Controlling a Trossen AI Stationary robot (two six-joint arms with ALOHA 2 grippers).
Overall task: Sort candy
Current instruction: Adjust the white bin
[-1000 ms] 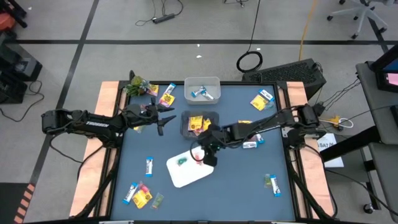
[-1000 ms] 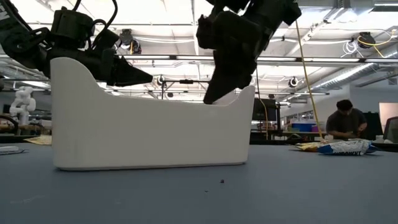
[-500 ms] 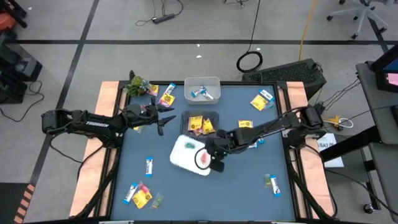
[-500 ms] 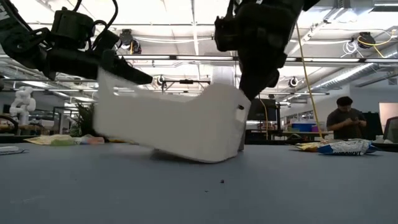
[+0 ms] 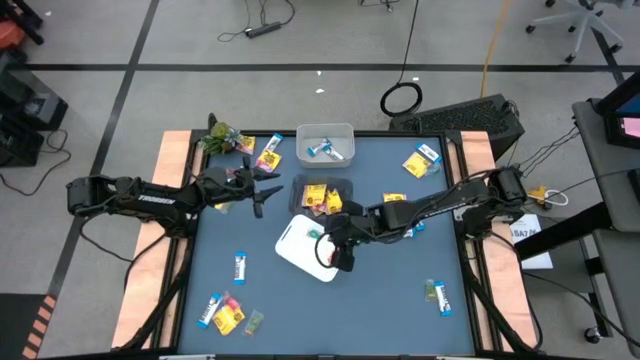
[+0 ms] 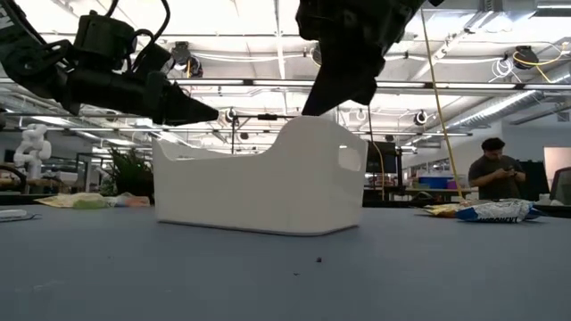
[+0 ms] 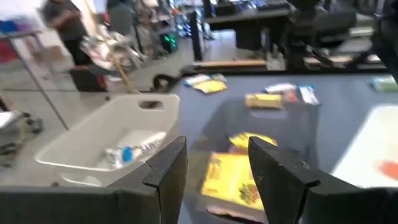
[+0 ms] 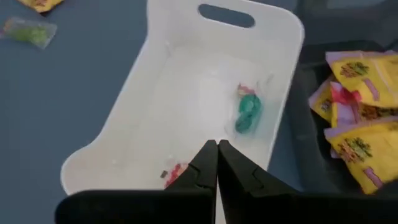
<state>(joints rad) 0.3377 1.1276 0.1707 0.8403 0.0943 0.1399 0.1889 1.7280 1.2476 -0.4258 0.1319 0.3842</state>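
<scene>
A white bin [image 5: 300, 245] stands flat on the blue table and holds a green piece [image 8: 247, 113] and a red piece [image 8: 176, 173]. My right gripper [image 8: 216, 147] is shut, its tips at the rim of the bin's raised end [image 6: 312, 123]. My left gripper [image 5: 263, 190] is open and empty, above the table left of a dark bin [image 5: 322, 196] of yellow packets [image 7: 231, 180]. A second white bin [image 5: 325, 142] at the far edge holds two blue-and-white bars [image 7: 134, 149]. My right gripper's shut fingertips stand at the rim of the white bin's end wall [image 8: 124, 163], coming down at a slant from the table's right side. I cannot tell whether they touch it. The bin rests with its whole bottom on the table.
Loose candy lies about: packets at the far right [image 5: 421, 160], by the far bin [image 5: 270, 152], beside my right arm [image 5: 396, 200], a bar at the near left [image 5: 240, 265], a cluster at the near left corner [image 5: 225, 314], pieces near right [image 5: 437, 293]. A leafy green object [image 5: 222, 138] sits far left.
The white bin has slid toward the table's far edge, close to the dark bin. It turned about and tipped up on the way, and now stands flat again. My right gripper has moved with it, staying shut at its end.
</scene>
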